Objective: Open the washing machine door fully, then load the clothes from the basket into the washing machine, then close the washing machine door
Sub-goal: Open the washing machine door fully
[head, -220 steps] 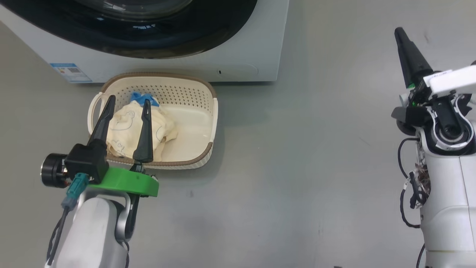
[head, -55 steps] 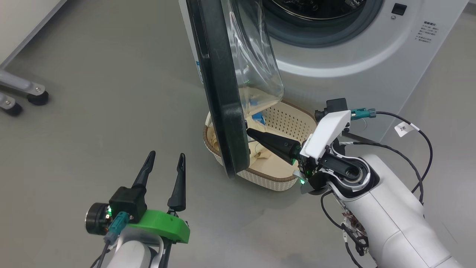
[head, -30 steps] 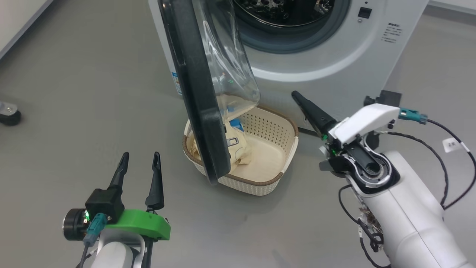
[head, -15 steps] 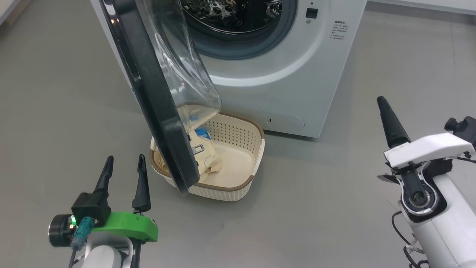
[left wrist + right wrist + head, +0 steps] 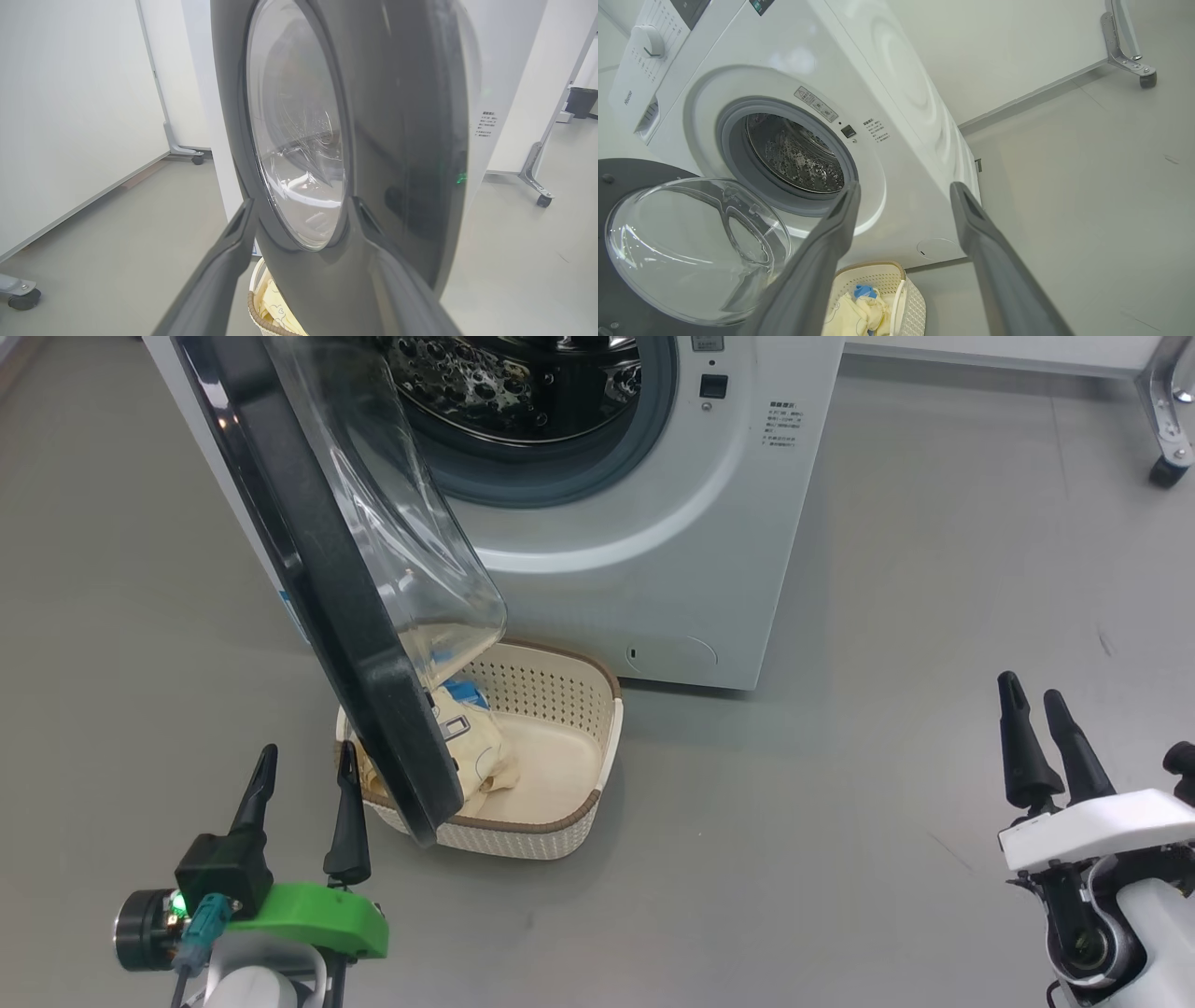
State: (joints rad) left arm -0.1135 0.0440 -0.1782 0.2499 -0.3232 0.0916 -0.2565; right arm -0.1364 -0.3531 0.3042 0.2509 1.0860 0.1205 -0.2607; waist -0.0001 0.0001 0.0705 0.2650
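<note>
The washing machine (image 5: 653, 551) stands at the top with its steel drum (image 5: 495, 383) exposed. The washing machine door (image 5: 317, 569) hangs swung out to the left, its glass bowl (image 5: 401, 551) over the basket (image 5: 560, 821). The clothes (image 5: 471, 751), pale yellow with blue trim, lie in the basket's left half, partly behind the door's rim. My left gripper (image 5: 308, 751) is open, low and left of the door's lower edge, facing its outer face (image 5: 402, 140). My right gripper (image 5: 1029, 686) is open and holds nothing, far right over the floor, apart from machine (image 5: 896, 93), basket (image 5: 887, 275) and clothes (image 5: 854, 312).
Grey floor lies all around. A wheeled metal leg (image 5: 1162, 429) stands at the far right behind the machine's line. White partition panels on castors (image 5: 23, 298) stand to the left of the door.
My right gripper has opened and pulled back from the machine's front to the lower right. The head camera has shifted, so the machine sits further left. The door stays open.
</note>
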